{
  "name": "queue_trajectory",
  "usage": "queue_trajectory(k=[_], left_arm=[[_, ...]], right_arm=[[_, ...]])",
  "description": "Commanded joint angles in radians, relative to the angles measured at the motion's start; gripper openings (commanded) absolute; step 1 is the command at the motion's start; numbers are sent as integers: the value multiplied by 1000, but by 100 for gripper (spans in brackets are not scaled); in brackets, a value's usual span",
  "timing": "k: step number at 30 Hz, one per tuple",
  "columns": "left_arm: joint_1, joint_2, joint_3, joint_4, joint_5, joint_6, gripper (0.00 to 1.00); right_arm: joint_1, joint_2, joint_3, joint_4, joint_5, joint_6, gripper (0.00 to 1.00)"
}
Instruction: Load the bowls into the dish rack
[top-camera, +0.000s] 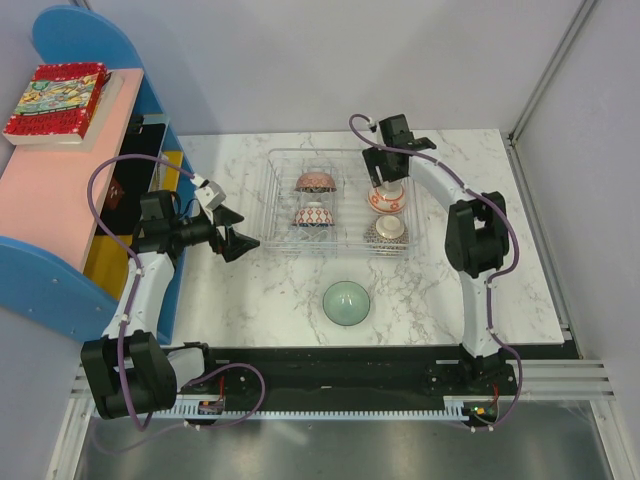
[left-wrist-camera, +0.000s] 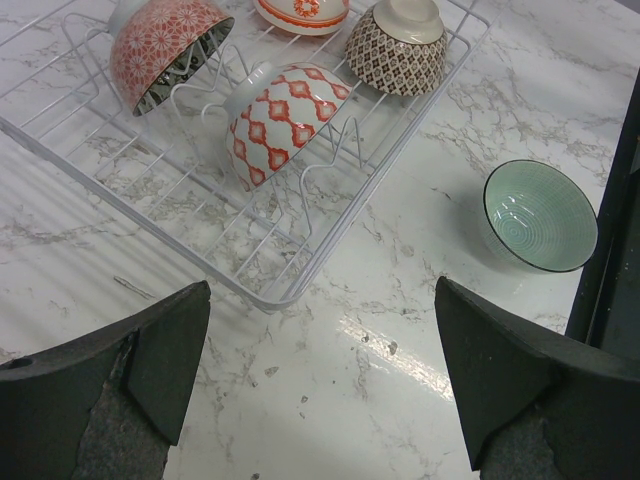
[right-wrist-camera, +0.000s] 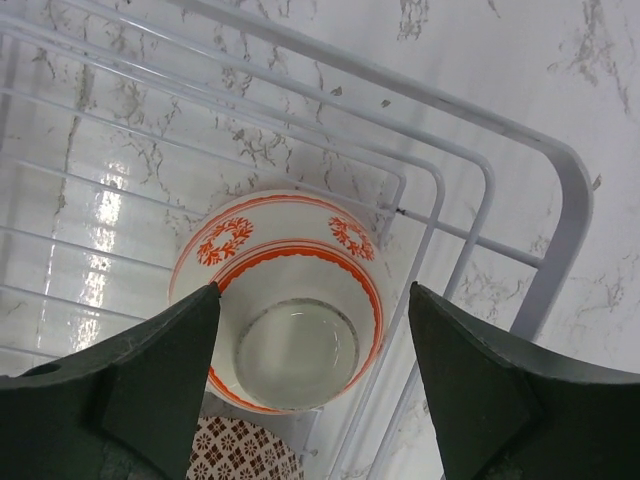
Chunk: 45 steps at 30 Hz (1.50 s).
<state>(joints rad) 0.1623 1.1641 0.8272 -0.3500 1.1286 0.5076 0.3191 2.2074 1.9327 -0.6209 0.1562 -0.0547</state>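
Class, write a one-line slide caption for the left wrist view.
Open left pincer hovers above the marble table beside the dish rack holding four bowls; a mint-green bowl sits outside.

You work on a table top (left-wrist-camera: 380, 390) with a white marble look, smooth and glossy enough to throw back bright glare. Your dish rack (left-wrist-camera: 262, 298) reads as thin white coated wire, smooth with a slight sheen. The mint-green bowl (left-wrist-camera: 540, 215) and the orange-banded bowl (right-wrist-camera: 290, 300) look like glazed ceramic, shiny; the mint one carries fine ridged rings inside. The left gripper's fingers (left-wrist-camera: 150, 370) are matt black, grainy at their edges.
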Motion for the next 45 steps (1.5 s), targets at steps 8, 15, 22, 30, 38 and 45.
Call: queue_trajectory(k=[8,15,22,30,38,45], left_arm=[[6,-17,-7,2,33,34,100],[6,-15,-7,2,34,34,100],[8,-17,-7,2,34,34,100],[8,-12,-7,0,37,34,100],[6,-23,-8,0,34,34,100],[8,-18,-8,-1,39,35,100]], right_arm=[[-25,-34,-44,-43,-98,30,76],[-25,-63,-67,-53,-89,36,71],[-25,-95,-57,-85,-66,27,77],[-29,-98,-71,-94,-76,15,77],[-38,-55,-25,-96,-116,18,77],[-45,-32,-12,-94,-127,10,77]])
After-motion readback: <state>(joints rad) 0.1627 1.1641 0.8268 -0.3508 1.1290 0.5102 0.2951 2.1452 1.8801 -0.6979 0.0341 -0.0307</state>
